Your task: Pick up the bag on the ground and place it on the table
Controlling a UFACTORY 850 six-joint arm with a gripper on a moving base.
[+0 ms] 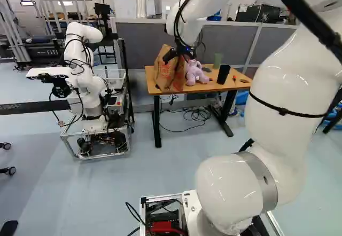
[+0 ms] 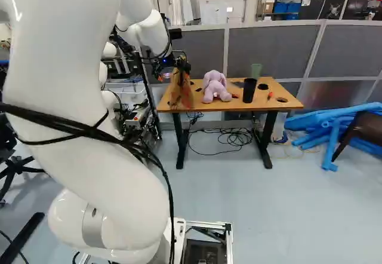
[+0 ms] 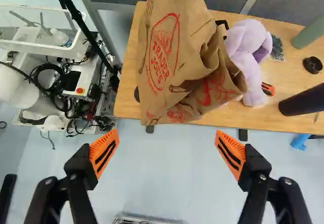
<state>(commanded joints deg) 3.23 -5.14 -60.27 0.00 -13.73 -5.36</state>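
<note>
In the left base view my gripper (image 1: pixel 173 56) hangs at the upper part of the brown paper bag (image 1: pixel 162 75). The bag stands on the left end of the wooden table (image 1: pixel 211 88), its top crumpled and folded. In the wrist view the gripper (image 3: pixel 166 142) is open, its orange-padded fingers wide apart with only floor seen between them. Ahead of the fingers is the bag (image 3: pixel 169 62), its lower edge at the table's near edge; neither finger touches it there.
Beside the bag sits a purple plush toy (image 2: pixel 215 87). Further right are a black cup (image 2: pixel 249 91) and a green cup (image 2: pixel 256 71). Another robot (image 1: pixel 85 81) stands left of the table. Grey partitions (image 2: pixel 271 50) rise behind, and cables (image 2: pixel 230 137) lie under the table.
</note>
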